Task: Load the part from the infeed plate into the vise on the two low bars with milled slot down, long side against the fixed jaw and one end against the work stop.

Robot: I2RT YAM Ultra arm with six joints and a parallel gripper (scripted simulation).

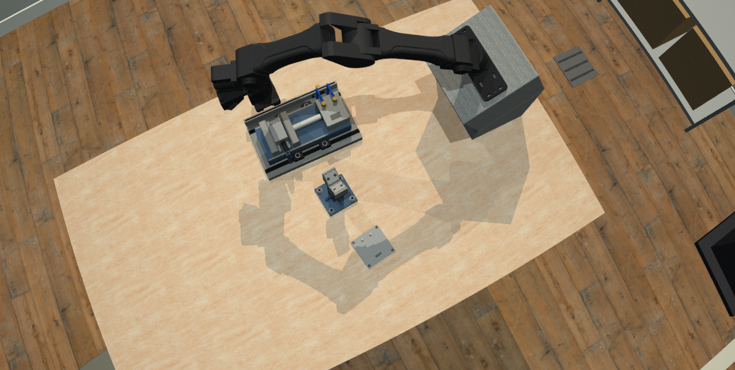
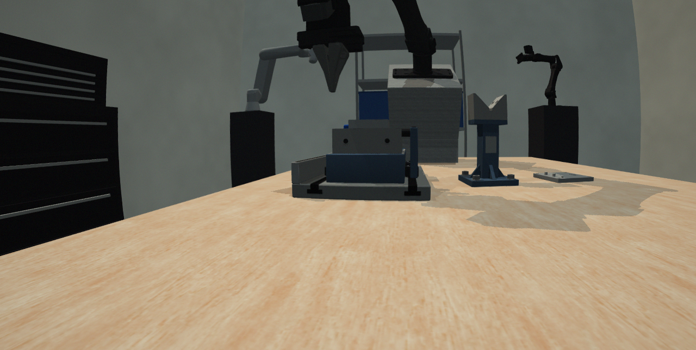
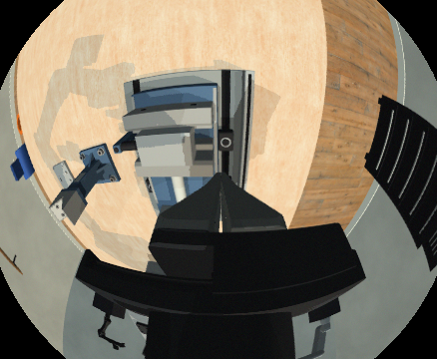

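The part (image 1: 278, 131) (image 3: 161, 150), a light grey block, lies in the open vise (image 2: 360, 192) between the fixed jaw (image 1: 267, 137) (image 3: 169, 115) and the rod-side jaw (image 1: 289, 128) (image 3: 179, 172). Its long side appears close against the fixed jaw; contact is hard to tell. One end is at the work stop (image 3: 128, 146); a gap cannot be judged. Low bars (image 3: 205, 147) show beyond its other end. No slot shows on top; its underside is hidden. My gripper (image 2: 332, 89) (image 3: 220, 175) is shut and empty, above the vise. The infeed plate (image 1: 372, 250) (image 2: 564, 177) holds no block.
The empty V-block (image 1: 336, 187) (image 2: 498, 115) (image 3: 72, 206) stands on a blue post between the vise and the infeed plate. Blue air fittings (image 1: 319, 95) rise at the cylinder end of the vise. A raised rail (image 3: 251, 114) runs along one side of the vise base.
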